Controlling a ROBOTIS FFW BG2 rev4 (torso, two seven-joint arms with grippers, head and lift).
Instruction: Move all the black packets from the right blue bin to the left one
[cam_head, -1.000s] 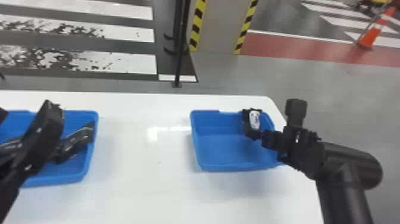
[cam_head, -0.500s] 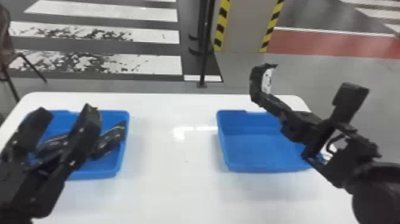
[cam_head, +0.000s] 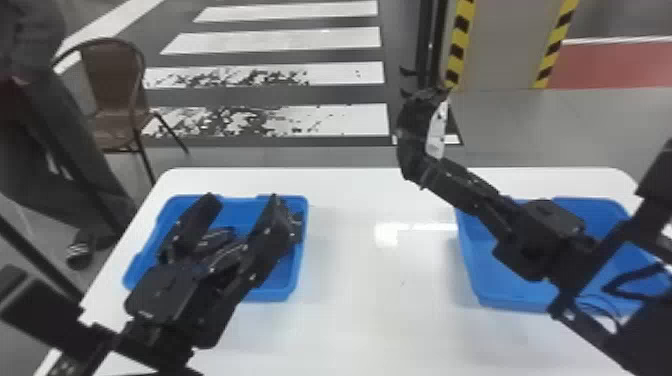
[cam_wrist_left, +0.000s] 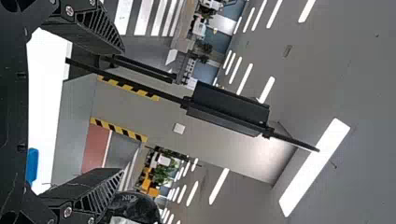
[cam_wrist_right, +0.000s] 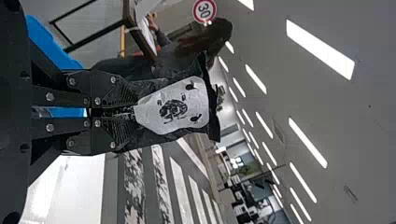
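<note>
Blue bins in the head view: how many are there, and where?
2. The left blue bin is on the table, partly behind the left gripper. The right blue bin is partly behind the right arm. No others seem hidden.

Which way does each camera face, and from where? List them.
Head view: on the head, facing forward and down at the table, left bin and right bin; left gripper and right gripper show.
Left wrist view: on that wrist, past its open fingers toward ceiling lights.
Right wrist view: on that wrist, along fingers shut on the black packet.
Shared: head and right wrist views, the packet.
</note>
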